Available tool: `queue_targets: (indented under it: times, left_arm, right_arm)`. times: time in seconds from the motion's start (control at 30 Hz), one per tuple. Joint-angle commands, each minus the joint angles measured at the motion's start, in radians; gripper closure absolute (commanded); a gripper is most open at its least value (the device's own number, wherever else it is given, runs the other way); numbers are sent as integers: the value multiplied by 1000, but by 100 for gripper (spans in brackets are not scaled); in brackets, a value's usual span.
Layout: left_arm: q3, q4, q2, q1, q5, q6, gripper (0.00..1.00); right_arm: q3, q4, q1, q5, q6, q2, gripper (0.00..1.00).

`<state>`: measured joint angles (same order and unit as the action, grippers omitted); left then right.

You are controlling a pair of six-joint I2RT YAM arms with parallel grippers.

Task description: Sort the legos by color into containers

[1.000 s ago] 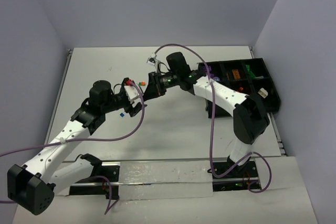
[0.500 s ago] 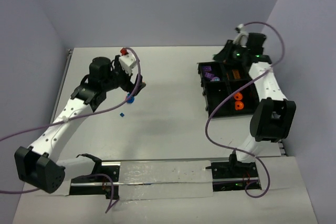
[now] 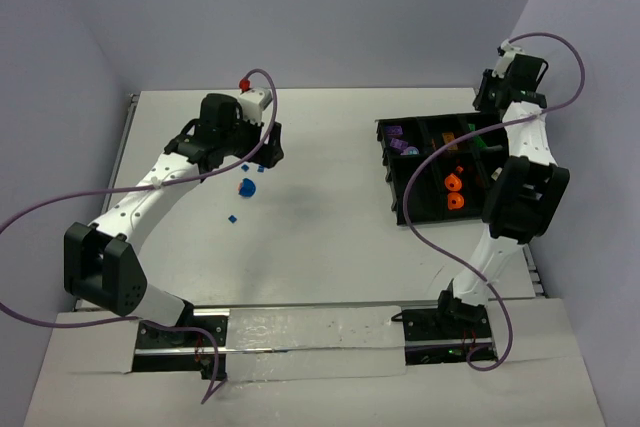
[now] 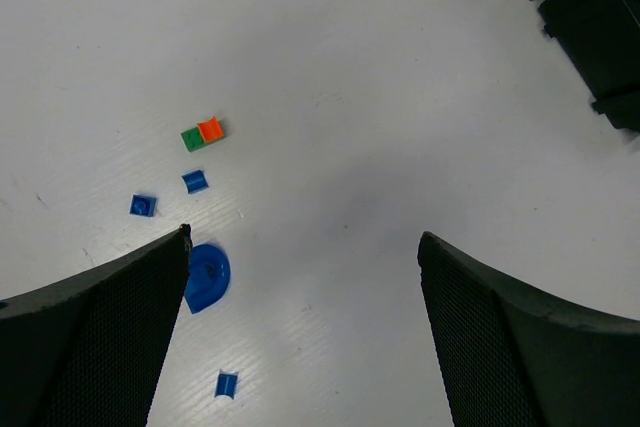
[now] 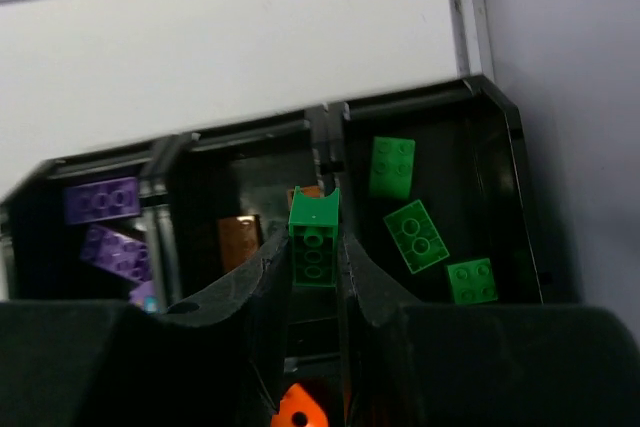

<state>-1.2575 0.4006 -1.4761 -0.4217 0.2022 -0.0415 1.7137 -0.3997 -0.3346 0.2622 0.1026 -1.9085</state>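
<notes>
My right gripper [image 5: 313, 247] is shut on a green brick [image 5: 314, 212], held above the black tray [image 5: 400, 102] at its far right end; it also shows in the top view [image 3: 490, 97]. Below it, one compartment holds three green bricks [image 5: 416, 235], another a brown brick [image 5: 240, 240], and another purple bricks [image 5: 102, 199]. An orange piece [image 5: 298, 409] lies nearer. My left gripper [image 4: 305, 237] is open and empty above the table. A blue rounded piece [image 4: 207, 275] lies by its left finger, with small blue bricks [image 4: 195, 181] and a green and orange pair [image 4: 203, 133] beyond.
The tray [image 3: 388, 172] sits at the table's right side. The loose blue pieces [image 3: 246, 187] lie left of centre, under my left gripper [image 3: 268, 145]. Purple cables hang from both arms. Walls close the table at the back and both sides.
The right arm has swung from the table's middle over to the tray's far right end. The left gripper has moved toward the back, above the blue pieces.
</notes>
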Motion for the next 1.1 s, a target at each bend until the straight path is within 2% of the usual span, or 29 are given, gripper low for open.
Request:
queue_targets:
  times: [0.0,0.13,0.17,0.33,0.5,0.57,0.67,0.7,0.77,0.8,1.07]
  left_arm:
    - [-35,-54,-1,3,-52,-50,1]
    - [-34,-52,-10,3,-101,-31,1]
    - [-34,-50,-11,4,-110,-20,1]
    - [-29,-51,-18,3,-122,-5,1]
    - [-36,-46,-33,4,-122,6,1]
    - [-37,-48,-33,3,-125,13,1]
    - [-37,-52,-39,3,-129,20,1]
    - [-37,-53,-40,3,-130,22,1]
    - [-37,-56,-44,3,-130,26,1]
    - [-37,-57,-46,3,-130,26,1]
    - [-39,-81,-89,8,-171,74,1]
  right_arm:
    - [82,49,-14,-100,20,-66,99]
    - [122,56,-14,-124,16,-134,96]
    - [138,57,-15,-135,18,-153,91]
    - [188,61,-15,-160,20,-214,78]
    - [227,56,-17,-200,23,-263,71]
    - [218,59,-18,-207,25,-264,69]
    - [204,61,-21,-209,25,-258,60]
    - [197,62,-21,-208,25,-253,56]
    - [183,64,-21,-208,26,-241,43]
    - [178,65,-21,-208,26,-238,41]
    - [136,51,-20,-143,-1,-144,34]
